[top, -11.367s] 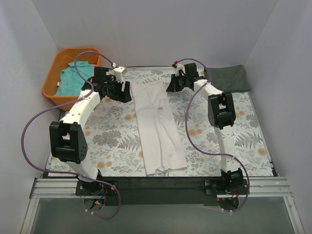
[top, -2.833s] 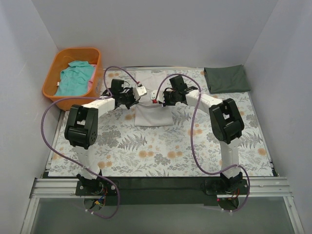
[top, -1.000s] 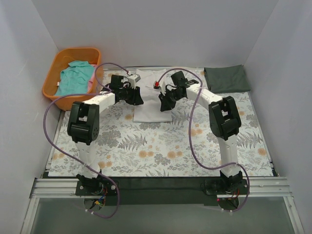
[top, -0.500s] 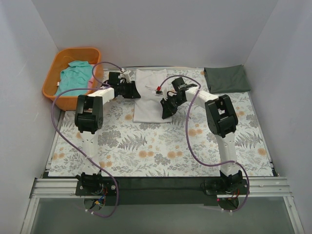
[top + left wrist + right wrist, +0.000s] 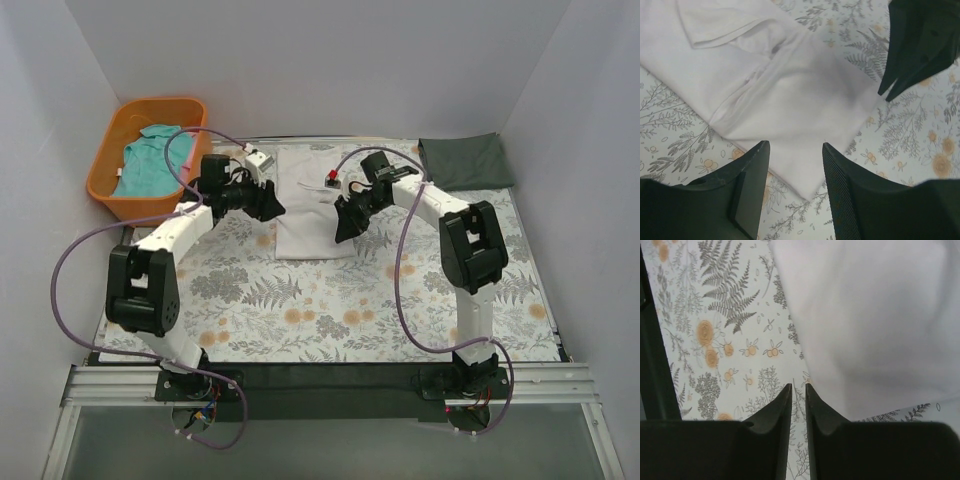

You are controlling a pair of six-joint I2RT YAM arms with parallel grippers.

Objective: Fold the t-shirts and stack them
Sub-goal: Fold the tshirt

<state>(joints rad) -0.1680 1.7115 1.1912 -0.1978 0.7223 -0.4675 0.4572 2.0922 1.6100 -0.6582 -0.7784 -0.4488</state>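
White arm links with black joints, looping purple cables, and black ribbed tool fingers [image 5: 842, 200]

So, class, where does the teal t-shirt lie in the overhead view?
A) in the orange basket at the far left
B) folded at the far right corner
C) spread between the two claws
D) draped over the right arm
A: the teal t-shirt lies inside the orange basket at the far left of the table.

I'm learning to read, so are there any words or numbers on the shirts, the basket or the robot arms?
None. No words, numbers or logos can be read on the white t-shirt, the teal t-shirt, the dark t-shirt, the orange basket or the flowery table covering.
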